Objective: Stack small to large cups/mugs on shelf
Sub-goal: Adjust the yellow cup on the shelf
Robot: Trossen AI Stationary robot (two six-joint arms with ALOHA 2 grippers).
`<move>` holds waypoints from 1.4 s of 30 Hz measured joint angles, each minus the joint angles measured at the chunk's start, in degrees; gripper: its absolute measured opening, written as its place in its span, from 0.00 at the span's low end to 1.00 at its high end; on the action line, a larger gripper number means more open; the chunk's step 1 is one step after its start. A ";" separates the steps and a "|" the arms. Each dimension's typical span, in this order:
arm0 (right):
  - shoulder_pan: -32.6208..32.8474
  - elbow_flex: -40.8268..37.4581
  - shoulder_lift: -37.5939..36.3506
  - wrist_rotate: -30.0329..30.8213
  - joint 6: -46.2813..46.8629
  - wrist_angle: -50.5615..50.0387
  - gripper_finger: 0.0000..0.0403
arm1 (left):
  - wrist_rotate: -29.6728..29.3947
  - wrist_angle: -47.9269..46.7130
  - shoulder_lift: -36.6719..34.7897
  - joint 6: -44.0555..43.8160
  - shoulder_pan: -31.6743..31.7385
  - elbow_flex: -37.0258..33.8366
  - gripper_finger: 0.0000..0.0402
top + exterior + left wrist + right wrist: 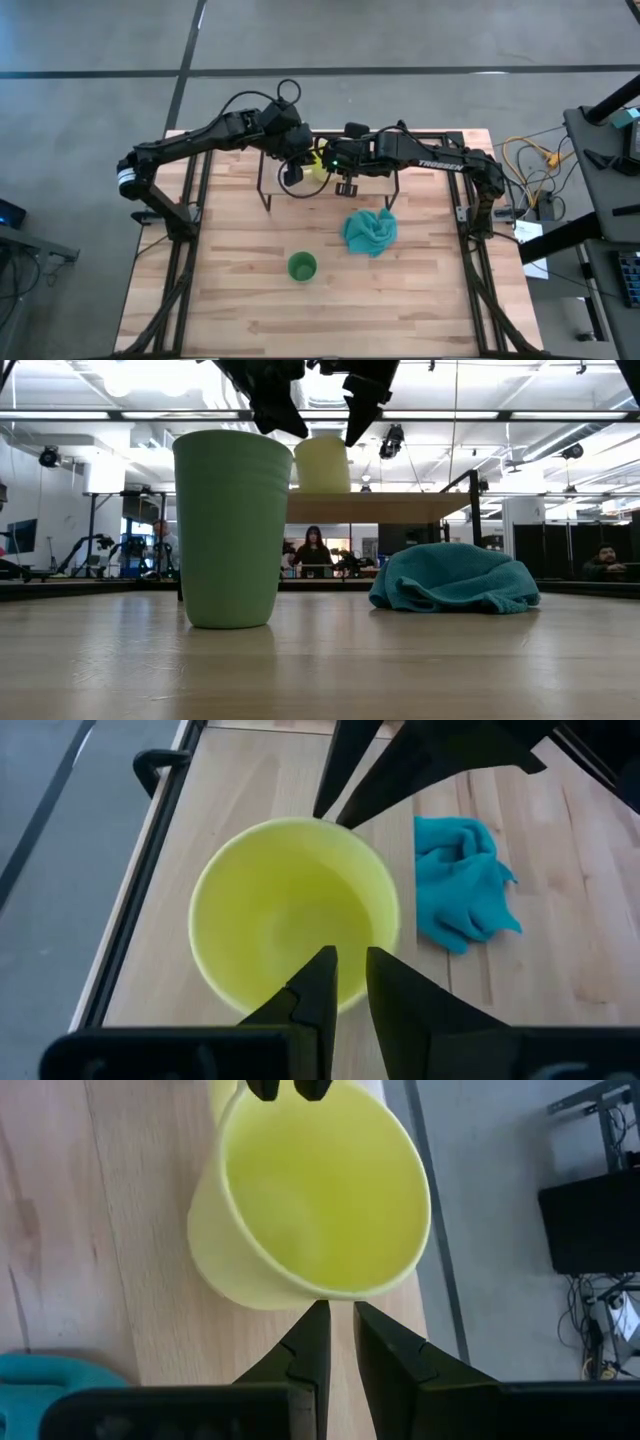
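Note:
The yellow mug (pixel 290 910) (pixel 320 1190) stands upright on its base on the light-wood shelf (pixel 400 507), seen from above in both wrist views. My left gripper (pixel 349 965) (pixel 295 172) comes down on one side of its rim and is nearly shut. My right gripper (pixel 340 1312) (pixel 345 185) points at the opposite side; a narrow gap parts its fingers, and the tips stand just outside the rim. The green cup (pixel 302 266) (pixel 232 525) stands upright on the tabletop near the front. The clear glass cup does not show plainly. My left gripper has both fingertips over the yellow mug's opening. It comes slanting from above on the table's left side. The mug stays upright on the shelf. My right gripper's tips are beside the rim (pixel 340 1294); whether they touch cannot be told.
A crumpled teal cloth (pixel 370 231) (pixel 455 580) lies on the tabletop right of the green cup, in front of the shelf. The shelf's black frame (pixel 160 765) runs along its edge near the mug. People sit in the room beyond the table.

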 joint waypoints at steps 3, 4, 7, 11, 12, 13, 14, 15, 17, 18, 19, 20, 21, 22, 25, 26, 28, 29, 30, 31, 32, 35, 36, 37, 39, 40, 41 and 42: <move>-0.02 0.00 0.02 0.02 0.15 -0.02 0.11 | 0.00 0.00 0.00 0.00 0.00 -0.02 0.11; -0.02 0.00 0.02 0.02 0.18 -0.10 0.11 | 0.00 0.01 0.00 0.00 0.00 -0.02 0.11; -0.02 0.00 0.02 0.02 0.45 -0.96 0.11 | 0.00 0.00 0.00 0.00 0.00 -0.02 0.11; -0.02 0.00 0.02 0.04 2.06 -4.75 0.11 | 0.00 0.02 0.00 0.00 0.00 -0.02 0.10; -0.02 0.00 0.00 0.07 2.71 -5.66 0.11 | 0.00 0.02 0.00 0.00 0.00 -0.04 0.10; -0.02 0.00 0.02 0.04 3.39 -6.40 0.11 | 0.00 0.02 0.00 -0.04 0.00 -0.04 0.10; 0.01 0.00 0.02 0.04 3.97 -6.98 0.11 | 0.00 0.00 0.00 -0.16 0.00 -0.04 0.10; 0.02 0.00 0.02 0.04 4.52 -7.55 0.11 | -0.02 -0.04 0.00 -0.31 0.00 -0.04 0.10; 0.25 0.00 0.00 0.05 5.48 -8.12 0.11 | -0.75 -0.51 0.00 -0.34 -0.02 -0.04 0.10; 0.43 0.00 0.01 0.05 5.60 -8.22 0.11 | -1.54 -1.03 -0.05 -0.32 -0.02 -0.04 0.10; 0.67 0.00 0.00 0.07 5.59 -8.33 0.11 | -2.22 -1.89 -0.07 -0.31 -0.02 0.01 0.10; 0.97 0.00 0.02 0.07 5.57 -8.34 0.11 | -3.07 -2.92 -0.09 -0.32 -0.02 0.25 0.10; 1.19 0.00 0.00 0.05 5.60 -8.32 0.11 | -3.54 -3.36 -0.13 -0.27 -0.02 0.43 0.10; 1.41 0.00 0.00 0.04 5.59 -8.33 0.11 | -4.27 -3.66 -0.25 -0.19 0.00 0.60 0.10; 2.19 0.00 0.00 0.03 5.51 -8.33 0.11 | -4.55 -4.22 -1.11 -0.10 0.01 0.95 0.10; 2.38 0.00 0.00 0.04 5.33 -8.33 0.11 | -4.70 -4.14 -1.42 -0.19 0.00 1.23 0.10; 2.69 0.00 0.00 0.02 5.28 -8.33 0.11 | -6.59 -4.57 -2.15 -0.44 0.00 1.72 0.10; 2.77 0.00 0.00 0.02 5.30 -8.33 0.11 | -7.70 -5.34 -2.38 -0.44 0.00 2.25 0.10; 2.89 0.00 0.00 0.04 5.35 -8.32 0.11 | -8.65 -6.61 -2.50 -0.46 0.00 2.98 0.10; 2.93 0.00 0.00 0.02 5.38 -8.31 0.11 | -9.13 -8.41 -2.54 -0.46 0.08 3.75 0.10; 2.95 0.00 0.00 0.02 5.47 -8.26 0.11 | -9.70 -10.38 -2.54 -0.48 0.15 4.50 0.10; 2.95 0.00 0.00 0.02 5.53 -6.78 0.11 | -10.51 -12.34 -2.49 -0.50 0.15 5.81 0.10; 2.95 0.00 0.00 0.03 5.48 -5.73 0.11 | -10.51 -12.43 -2.48 -0.50 0.14 6.01 0.10; 2.95 0.00 0.00 0.02 5.28 -4.60 0.11 | -10.49 -12.39 -2.41 -0.54 0.13 6.18 0.10; 2.95 0.00 -0.02 -0.02 4.89 -2.57 0.11 | -10.49 -12.22 -2.07 -1.65 0.13 6.48 0.10; 2.95 0.00 -0.02 -0.06 4.89 -1.91 0.11 | -10.49 -12.24 -1.81 -2.34 0.13 6.56 0.10; 2.95 0.00 -0.02 -0.27 4.87 -1.44 0.11 | -10.49 -12.20 -1.49 -2.97 0.15 6.56 0.10; 2.95 0.00 -0.02 -0.44 4.85 -1.19 0.11 | -10.49 -12.20 -1.20 -3.09 0.15 6.56 0.10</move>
